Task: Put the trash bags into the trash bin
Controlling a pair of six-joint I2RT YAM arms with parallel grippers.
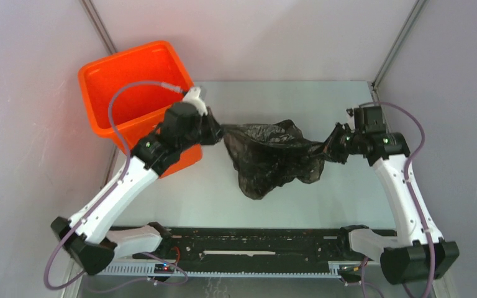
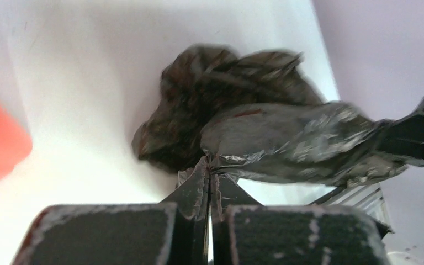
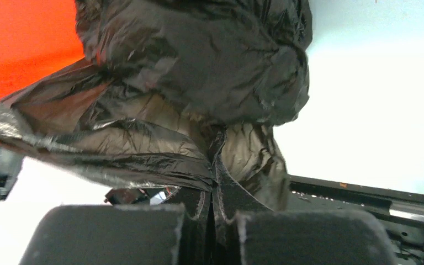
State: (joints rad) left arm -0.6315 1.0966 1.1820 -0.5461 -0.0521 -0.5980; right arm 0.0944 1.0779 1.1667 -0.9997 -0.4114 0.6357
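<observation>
- Left gripper point(image 1: 218, 131): fingers pressed together, pinching one edge of the black trash bag point(image 1: 270, 158).
- Right gripper point(image 1: 329, 149): fingers pressed together on the opposite edge of the bag.
- Bag location: strung between both grippers over the table point(image 1: 348, 192). It is outside the orange trash bin point(image 1: 143, 65), which stands at the far left, just beside the left gripper.
- Risk: drawing the grippers further apart may tear the thin film or pull it out of a pinch.
- Risk: the sagging bag may catch on the bin rim, or the left arm may knock the bin.
</observation>
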